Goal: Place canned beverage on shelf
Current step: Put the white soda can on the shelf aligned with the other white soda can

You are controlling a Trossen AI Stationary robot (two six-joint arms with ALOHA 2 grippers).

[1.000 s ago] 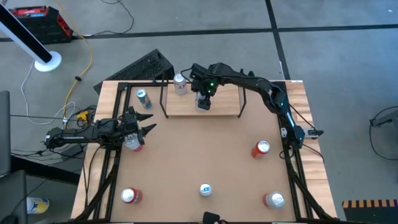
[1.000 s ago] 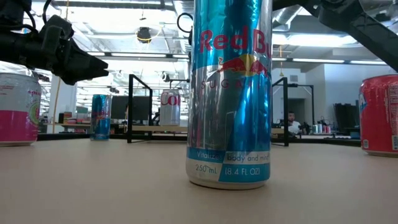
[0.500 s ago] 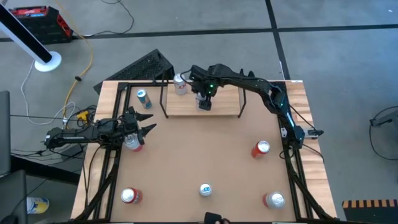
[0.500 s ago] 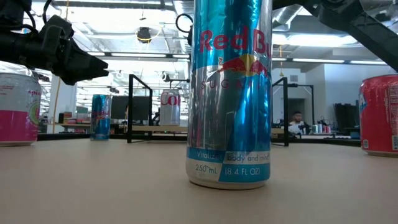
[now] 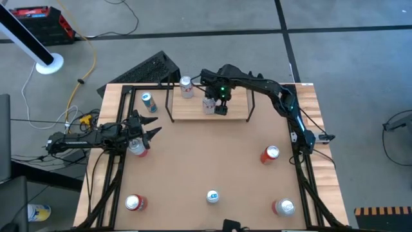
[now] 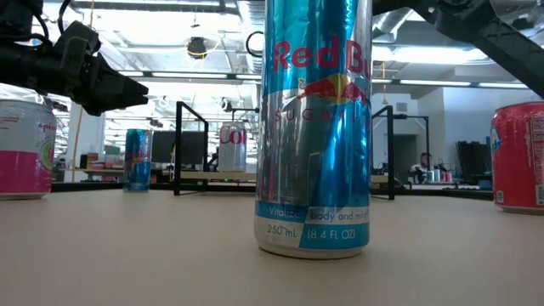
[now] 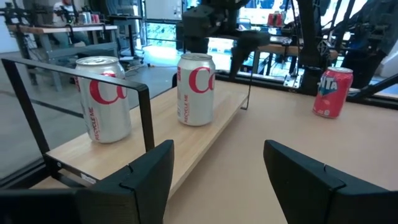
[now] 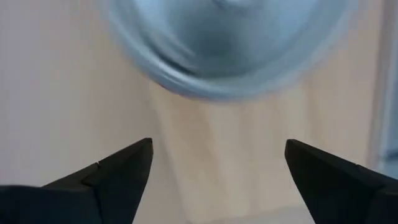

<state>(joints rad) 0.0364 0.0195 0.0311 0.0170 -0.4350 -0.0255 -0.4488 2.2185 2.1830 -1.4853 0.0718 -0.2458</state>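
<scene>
The shelf [image 5: 235, 111] is a pale wood plank in a black rod frame at the table's far middle. Two silver cans stand upright on it, one at its left end [image 5: 187, 87] and one near its middle [image 5: 209, 104]. My right gripper [image 5: 221, 107] hovers open just to the right of the middle can. In the right wrist view its fingers [image 8: 217, 149] point down at the plank [image 8: 186, 137], with the can's top [image 8: 230, 43] beyond them. My left gripper [image 5: 152, 133] is open at the table's left, beside a pink-and-white can [image 5: 137, 148].
A blue can [image 5: 147, 100] stands left of the shelf. A red can [image 5: 270, 153] is at the right. Three cans stand along the near edge: red [image 5: 134, 203], blue Red Bull [image 5: 212, 196] and red [image 5: 284, 207]. A black rack [image 5: 151, 67] lies beyond the far left corner.
My right gripper has moved a little toward the table's right edge, off the middle silver can. The can stays upright on the shelf and now shows clear of the fingers.
</scene>
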